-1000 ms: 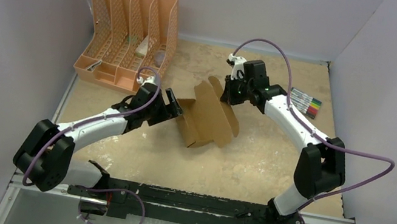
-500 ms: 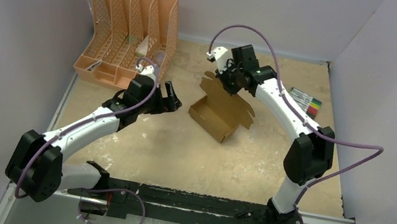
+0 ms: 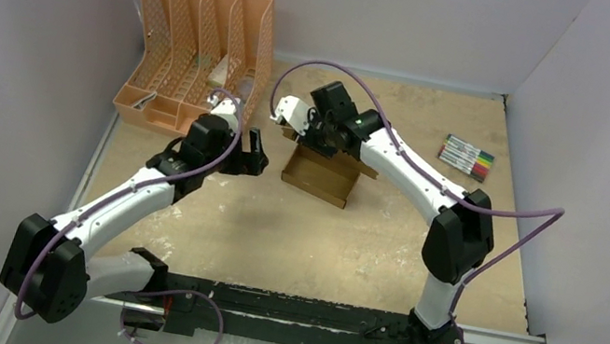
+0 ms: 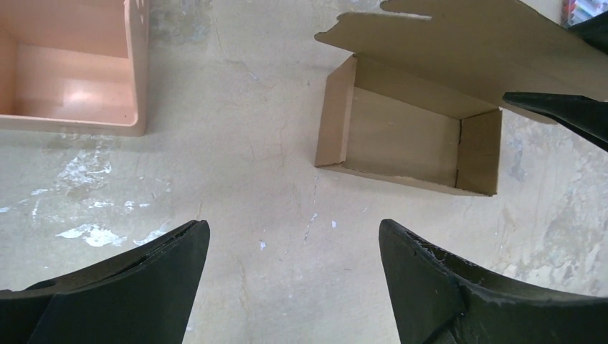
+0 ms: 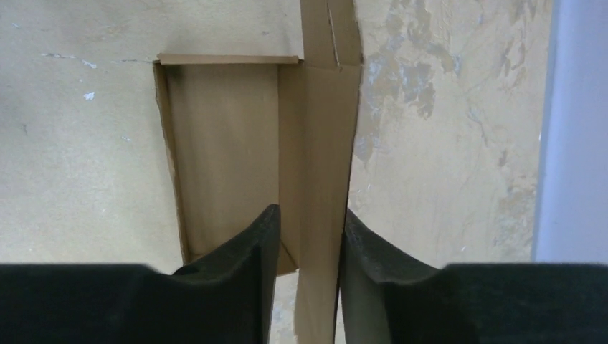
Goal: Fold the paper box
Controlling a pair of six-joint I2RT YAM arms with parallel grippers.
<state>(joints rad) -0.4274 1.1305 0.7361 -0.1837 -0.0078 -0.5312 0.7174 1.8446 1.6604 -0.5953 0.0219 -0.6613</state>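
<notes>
The brown paper box (image 3: 317,176) lies on the table as an open shallow tray with its lid flap raised at the far side. My right gripper (image 3: 319,138) is opening around that lid flap (image 5: 319,143), one finger inside the box and one outside. The tray interior shows in the right wrist view (image 5: 222,150). My left gripper (image 3: 255,152) is open and empty, just left of the box and apart from it. In the left wrist view the box (image 4: 405,140) lies ahead of the left gripper (image 4: 294,236), with a right fingertip (image 4: 566,111) at the flap.
A peach-orange slotted file organizer (image 3: 195,49) stands at the back left, its corner close to the left gripper (image 4: 68,72). A pack of coloured markers (image 3: 467,157) lies at the right. White walls enclose the table at back and sides.
My right gripper swung left and down with the flap, and the box stayed an open tray. My left gripper stayed open and drew up and back left.
</notes>
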